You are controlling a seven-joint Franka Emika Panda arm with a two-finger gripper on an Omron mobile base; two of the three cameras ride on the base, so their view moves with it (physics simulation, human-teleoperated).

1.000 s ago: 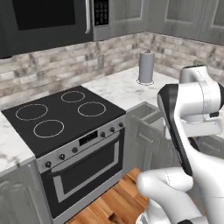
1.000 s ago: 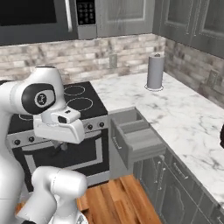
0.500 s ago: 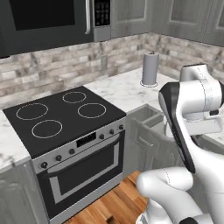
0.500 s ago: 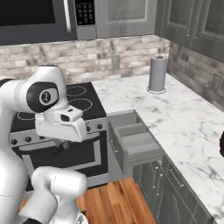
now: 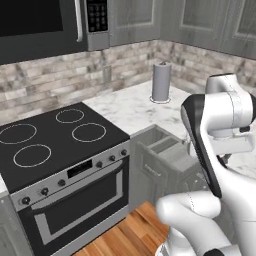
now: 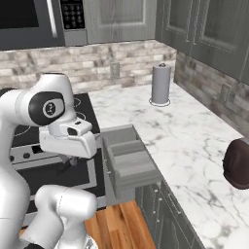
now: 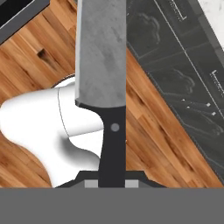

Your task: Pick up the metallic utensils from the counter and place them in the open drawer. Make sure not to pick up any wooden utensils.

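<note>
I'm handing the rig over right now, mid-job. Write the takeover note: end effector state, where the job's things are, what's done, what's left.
End effector: shut on the knife, gripping its black handle; the blade points away from the camera, over the wood floor and cabinet fronts.
Drawer: open, right of the oven, under the counter. I can't see any utensil inside it.
Done: knife is picked up and off the counter.
Left: carry the knife to the drawer and release it, then fetch the silver spoon. Leave the wooden spoons alone. Spoon and wooden spoons can't be located from here.
</note>
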